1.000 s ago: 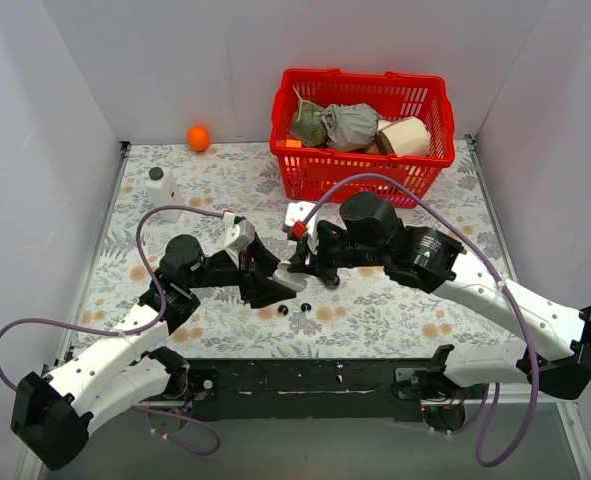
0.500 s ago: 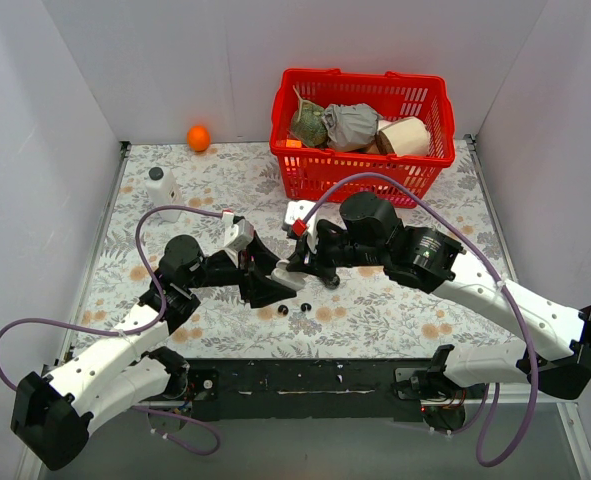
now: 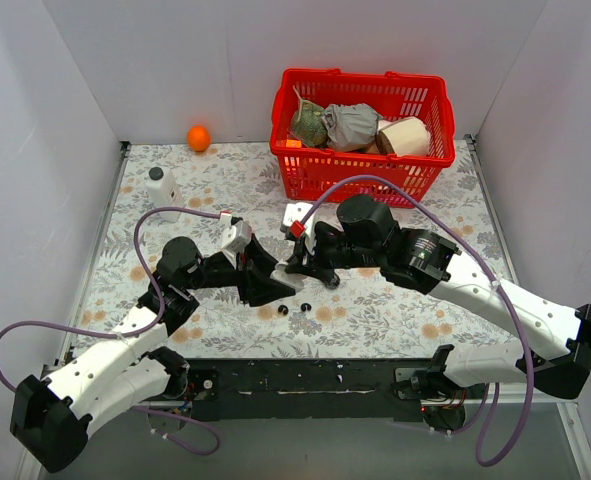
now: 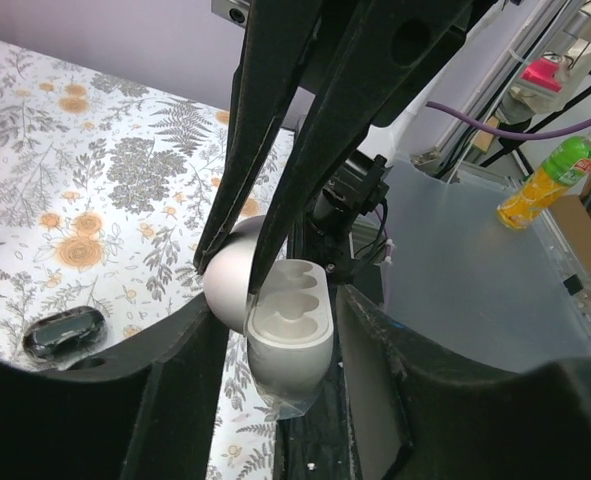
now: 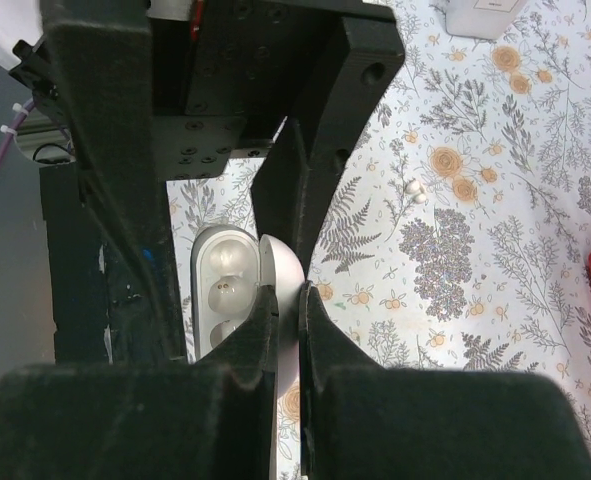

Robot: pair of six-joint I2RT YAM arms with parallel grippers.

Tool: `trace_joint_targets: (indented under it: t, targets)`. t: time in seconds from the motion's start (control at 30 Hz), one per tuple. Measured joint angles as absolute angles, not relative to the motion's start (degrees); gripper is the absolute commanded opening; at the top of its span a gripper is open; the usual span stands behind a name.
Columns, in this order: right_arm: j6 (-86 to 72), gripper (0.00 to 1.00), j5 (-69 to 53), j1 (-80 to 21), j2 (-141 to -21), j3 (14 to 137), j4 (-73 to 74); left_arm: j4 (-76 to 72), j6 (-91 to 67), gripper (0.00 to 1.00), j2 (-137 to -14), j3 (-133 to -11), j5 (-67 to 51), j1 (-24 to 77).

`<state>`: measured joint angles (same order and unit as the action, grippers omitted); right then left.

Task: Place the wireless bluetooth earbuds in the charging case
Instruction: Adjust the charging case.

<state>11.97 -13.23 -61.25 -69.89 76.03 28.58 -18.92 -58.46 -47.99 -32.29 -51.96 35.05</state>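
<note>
A white charging case (image 4: 290, 322) stands open, both sockets empty, gripped between my left gripper's (image 4: 280, 365) fingers. My right gripper (image 5: 290, 300) comes from above and is shut on the case's raised lid (image 5: 287, 285); the case body (image 5: 223, 290) shows beside its fingers. In the top view the two grippers meet at mid-table, left (image 3: 273, 286) and right (image 3: 301, 268), hiding most of the case. Two tiny black earbuds (image 3: 282, 309) (image 3: 304, 306) lie on the floral cloth just in front of the grippers.
A larger black oval pebble-shaped object (image 4: 65, 333) lies on the cloth just right of the case in the top view (image 3: 265, 313). A red basket (image 3: 363, 172) with items stands at the back, a white bottle (image 3: 160, 190) and an orange ball (image 3: 198, 137) at back left.
Both grippers have barely moved, with the case between them. The earbuds and the black pebble have not moved.
</note>
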Motion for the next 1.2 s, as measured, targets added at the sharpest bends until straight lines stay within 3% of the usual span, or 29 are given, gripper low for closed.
trace_joint_targets:
  t: [0.17,0.3,0.5,0.53,0.63,0.67,0.7,0.8,0.87,0.9,0.93,0.97,1.0,1.2]
  targets:
    - [11.90,0.01,-13.26,-61.28,-69.91,76.03,28.25,-18.87,-58.30,0.40,-47.88,-31.88,-52.03,35.05]
    - [11.94,0.01,-13.15,-61.25,-70.13,76.03,28.14,-18.55,-58.33,0.24,-47.90,-31.53,-52.25,35.05]
    - [11.92,0.01,-12.97,-61.23,-70.35,76.03,28.10,-18.41,-58.26,0.08,-47.90,-31.42,-52.60,35.05]
    - [11.92,0.01,-12.97,-61.23,-70.35,76.03,28.10,-18.44,-58.26,0.00,-47.90,-31.40,-52.60,35.05]
    - [11.92,0.03,-12.97,-61.23,-70.37,76.03,28.10,-18.44,-58.22,0.00,-47.92,-31.38,-52.60,35.05]
    - [11.90,0.12,-12.95,-61.23,-70.37,76.03,28.10,-18.44,-58.15,0.00,-47.90,-31.35,-52.58,35.05]
    - [11.84,0.31,-12.93,-61.25,-70.39,76.03,28.12,-18.46,-58.06,0.00,-47.90,-31.33,-52.58,35.05]
    - [10.48,0.50,-12.64,-61.28,-70.41,76.03,27.92,-18.52,-57.89,0.00,-47.88,-31.09,-52.01,35.05]
    - [9.54,0.55,-12.36,-61.28,-70.43,76.03,27.03,-18.50,-57.87,0.00,-47.51,-30.37,-50.94,35.05]
    - [8.93,0.76,-12.01,-61.25,-70.43,76.03,26.50,-18.46,-57.87,0.00,-47.20,-29.93,-50.30,35.05]
    - [8.32,0.83,-11.70,-61.19,-70.41,76.03,25.89,-18.35,-57.89,0.00,-46.63,-29.41,-49.45,35.05]
    - [7.07,0.84,-11.40,-61.06,-70.35,76.03,25.34,-18.22,-57.91,0.00,-46.11,-29.08,-48.75,35.05]
    - [6.48,0.91,-11.16,-60.84,-70.19,76.03,24.93,-18.04,-57.91,0.00,-45.19,-28.53,-47.70,35.05]
    - [0.91,0.95,-10.44,-54.87,-65.87,74.22,20.16,-13.47,-57.60,0.00,-37.69,-27.55,-40.64,35.05]
